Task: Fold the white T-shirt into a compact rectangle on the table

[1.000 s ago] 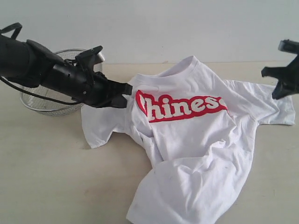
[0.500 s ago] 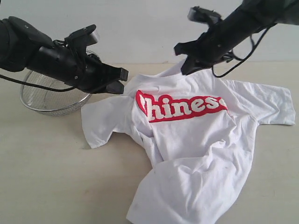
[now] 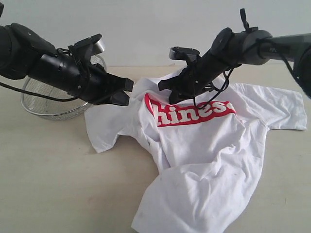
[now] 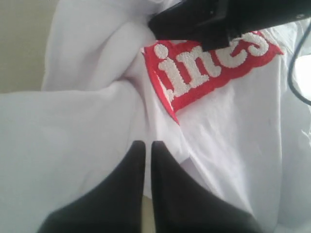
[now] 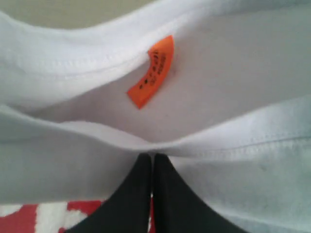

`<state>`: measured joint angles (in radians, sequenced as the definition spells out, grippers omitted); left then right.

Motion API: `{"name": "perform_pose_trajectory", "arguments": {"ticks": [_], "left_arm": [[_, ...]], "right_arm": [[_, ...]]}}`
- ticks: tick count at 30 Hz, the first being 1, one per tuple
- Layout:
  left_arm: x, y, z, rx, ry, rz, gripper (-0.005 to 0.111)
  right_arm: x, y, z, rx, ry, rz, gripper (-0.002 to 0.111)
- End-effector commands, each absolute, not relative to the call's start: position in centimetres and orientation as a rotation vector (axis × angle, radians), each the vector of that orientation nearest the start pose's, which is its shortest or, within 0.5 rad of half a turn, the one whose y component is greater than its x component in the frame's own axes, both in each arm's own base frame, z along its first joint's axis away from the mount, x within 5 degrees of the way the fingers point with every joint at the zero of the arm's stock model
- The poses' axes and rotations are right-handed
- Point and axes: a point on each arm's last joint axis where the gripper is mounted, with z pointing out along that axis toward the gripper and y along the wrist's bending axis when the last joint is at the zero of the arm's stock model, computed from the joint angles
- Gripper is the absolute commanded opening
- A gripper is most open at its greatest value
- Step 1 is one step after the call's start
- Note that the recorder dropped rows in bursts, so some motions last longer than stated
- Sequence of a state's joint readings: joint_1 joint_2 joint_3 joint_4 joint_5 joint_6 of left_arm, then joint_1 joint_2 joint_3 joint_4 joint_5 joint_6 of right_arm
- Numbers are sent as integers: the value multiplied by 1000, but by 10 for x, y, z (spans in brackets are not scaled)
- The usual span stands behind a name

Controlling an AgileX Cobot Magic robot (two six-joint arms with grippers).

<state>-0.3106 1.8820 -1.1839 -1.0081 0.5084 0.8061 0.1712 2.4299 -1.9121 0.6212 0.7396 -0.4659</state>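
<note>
Behind the left arm [image 3: 53, 70] — mesh bowl [image 3: 43, 104], just beside the white T-shirt [image 3: 209, 155].

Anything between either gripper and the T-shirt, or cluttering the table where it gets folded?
Nothing visible. The left gripper hovers above the white T-shirt; the right gripper is at it. The mesh bowl stands aside on the table, behind the left arm.

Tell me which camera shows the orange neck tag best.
The right wrist view: the orange neck tag sits large and central inside the collar of the white T-shirt. In the exterior view the right gripper blocks the collar; the left wrist view shows only red lettering and fabric.
</note>
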Motion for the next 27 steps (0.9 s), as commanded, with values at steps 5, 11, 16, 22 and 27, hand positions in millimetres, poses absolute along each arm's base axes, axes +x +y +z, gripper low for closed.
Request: {"name": "perform_pose_trajectory", "arguments": {"ticks": [5,11,16,22,27], "left_arm": [[357,-156,207,415,2425,-730,4],[352,-155,225,421,2377,-730,4],[351,-154,228,423,2369,-731,4],[352,-155,228,426,2369,-730,4],[352,-155,228,426,2369,-730,4]], "right_arm": [[528,128,91,-264,2579,599,0],[545,126,84,-217,2540,550,0],[556,123,86,-201,2488,486,0],[567,115,88,-130,2422,451,0],[561,122,115,-169,2500,579,0]]}}
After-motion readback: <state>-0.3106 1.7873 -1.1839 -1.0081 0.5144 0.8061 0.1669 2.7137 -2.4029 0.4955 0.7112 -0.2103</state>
